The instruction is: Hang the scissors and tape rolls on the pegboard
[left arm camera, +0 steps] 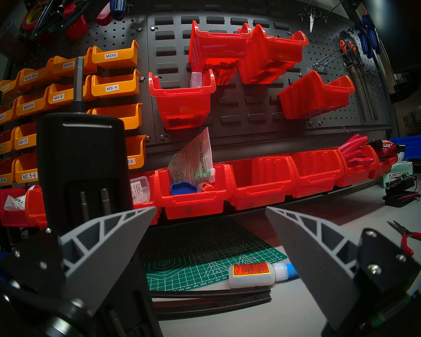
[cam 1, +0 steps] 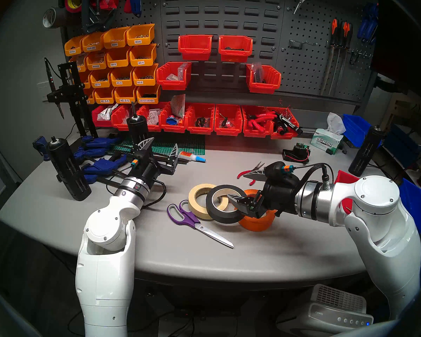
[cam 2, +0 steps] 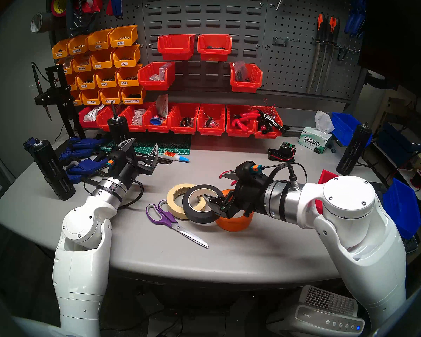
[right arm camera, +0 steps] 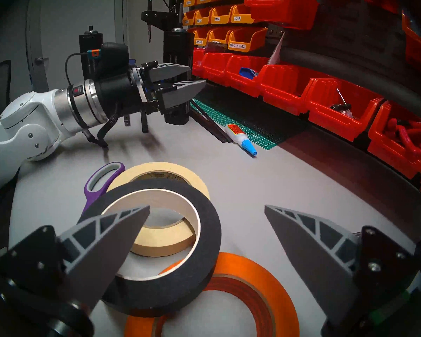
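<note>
The scissors [cam 1: 195,219] are lying flat on the grey surface [cam 1: 58,207], purple handles with grey-lined loops toward the back and long silver blades pointing toward the front edge. Their handles are sitting just beside the cream roll [cam 1: 201,202], which is lying flat. The black roll [cam 1: 225,204] with its white core is leaning tilted, overlapping the cream roll on one side and resting on the orange roll [cam 1: 255,218] on the other.

The right pincer [right arm camera: 206,234] is hovering over the black and orange rolls with its fingers spread wide, gripping nothing. The left pincer [left arm camera: 210,234] is also standing wide open and empty, well behind the cream roll, aimed at the wall of bins.

The pegboard [cam 1: 306,61] is rising behind the rolls to the right, with files and a small pair of scissors hanging on it.

The yellow bins [cam 1: 122,69] are showing labels such as "M3X6", "M3-4", "M4-6" and "M2.5-6". A tissue box [cam 1: 327,140] far right of the rolls is reading "KIMTECH", and a folded sheet [left arm camera: 195,159] in a red bin is reading "User Manual".

A glue bottle [cam 1: 192,156], a green cutting mat [left arm camera: 204,261] and red-handled pliers [cam 1: 250,173] are lying behind the rolls.
</note>
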Controlling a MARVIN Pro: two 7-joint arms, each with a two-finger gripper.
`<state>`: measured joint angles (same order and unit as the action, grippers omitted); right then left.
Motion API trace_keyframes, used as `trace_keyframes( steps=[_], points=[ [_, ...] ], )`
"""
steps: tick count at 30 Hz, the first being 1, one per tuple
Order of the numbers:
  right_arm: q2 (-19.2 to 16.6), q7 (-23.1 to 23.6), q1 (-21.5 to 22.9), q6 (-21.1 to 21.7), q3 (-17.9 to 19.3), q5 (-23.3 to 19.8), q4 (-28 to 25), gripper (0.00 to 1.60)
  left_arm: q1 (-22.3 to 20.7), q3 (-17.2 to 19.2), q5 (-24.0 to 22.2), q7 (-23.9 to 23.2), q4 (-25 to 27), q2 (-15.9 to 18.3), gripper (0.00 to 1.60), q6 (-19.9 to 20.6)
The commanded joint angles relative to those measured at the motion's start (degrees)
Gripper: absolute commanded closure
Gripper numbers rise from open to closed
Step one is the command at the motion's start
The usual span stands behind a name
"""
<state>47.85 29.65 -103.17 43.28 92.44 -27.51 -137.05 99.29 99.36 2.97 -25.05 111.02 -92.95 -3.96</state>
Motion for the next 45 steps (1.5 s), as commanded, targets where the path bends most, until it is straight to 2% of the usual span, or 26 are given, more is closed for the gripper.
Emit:
trace_keyframes(
  steps=[1, 3, 4, 12, 13, 14, 15, 16, 18, 21, 23, 26, 27, 28, 29, 38, 45],
  points=[
    [-0.5, -1.0, 6.4, 1.4, -2.0, 0.4, 2.1, 0.00, 0.0, 0.0, 0.0, 0.0, 0.0, 0.0, 0.00, -0.3],
    [-0.7, -0.8, 9.1, 2.7, -3.8, 0.4, 3.4, 0.00, 0.0, 0.0, 0.0, 0.0, 0.0, 0.0, 0.00, -0.3],
    [-0.6, -1.1, 7.8, 1.9, -3.1, 0.4, 3.1, 0.00, 0.0, 0.0, 0.0, 0.0, 0.0, 0.0, 0.00, -0.3],
    [-1.3, 0.2, 12.5, 4.8, -5.8, 0.1, 5.0, 0.00, 0.0, 0.0, 0.0, 0.0, 0.0, 0.0, 0.00, -0.3],
    [-1.7, 0.4, 13.4, 5.3, -6.5, 0.2, 5.2, 0.05, 0.0, 0.0, 0.0, 0.0, 0.0, 0.0, 0.00, -0.3],
    [-2.1, 0.6, 14.2, 5.8, -7.1, 0.3, 5.5, 0.22, 0.0, 0.0, 0.0, 0.0, 0.0, 0.0, 0.00, -0.3],
    [-2.2, 1.1, 13.9, 5.9, -6.9, 0.4, 5.4, 0.24, 0.0, 0.0, 0.0, 0.0, 0.0, 0.0, 0.00, -0.3],
    [-2.4, 1.2, 15.1, 6.6, -7.7, 0.3, 5.8, 0.36, 0.0, 0.0, 0.0, 0.0, 0.0, 0.0, 0.00, -0.3],
    [-2.9, 1.9, 16.2, 7.3, -8.5, 0.7, 6.2, 0.48, 0.0, 0.0, 0.0, 0.0, 0.0, 0.0, 0.00, -0.3],
    [-3.7, 3.2, 17.7, 8.3, -9.2, 0.5, 6.7, 0.56, 0.0, 0.0, 0.0, 0.0, 0.0, 0.0, 0.00, -0.3],
    [-4.1, 3.7, 18.1, 8.7, -9.2, 0.5, 6.7, 0.80, 0.0, 0.0, 0.0, 0.0, 0.0, 0.0, 0.00, -0.3],
    [-4.3, 4.5, 18.5, 9.4, -9.0, 0.3, 6.7, 1.00, 0.0, 0.0, 0.0, 0.0, 0.0, 0.0, 0.00, -0.3],
    [-4.4, 4.7, 18.6, 9.5, -9.0, 0.3, 6.7, 1.10, 0.0, 0.0, 0.0, 0.0, 0.0, 0.0, 0.00, -0.3],
    [-4.7, 5.1, 18.7, 9.4, -9.0, 0.4, 6.7, 1.41, 0.0, 0.0, 0.0, 0.0, 0.0, 0.0, 0.00, -0.3],
    [-4.8, 5.4, 18.7, 9.5, -8.8, 0.3, 6.7, 1.59, 0.0, 0.0, 0.0, 0.0, 0.0, 0.0, 0.00, -0.3],
    [-4.8, 7.1, 17.9, 9.2, -6.4, -0.4, 6.1, 1.60, 0.0, 0.0, 0.0, 0.0, 0.0, 0.0, 0.00, -0.3],
    [-2.8, 7.5, 15.9, 8.4, -1.6, -2.6, 4.2, 1.60, 0.0, 0.0, 0.0, 0.0, 0.0, 0.0, 0.00, -0.3]
  ],
)
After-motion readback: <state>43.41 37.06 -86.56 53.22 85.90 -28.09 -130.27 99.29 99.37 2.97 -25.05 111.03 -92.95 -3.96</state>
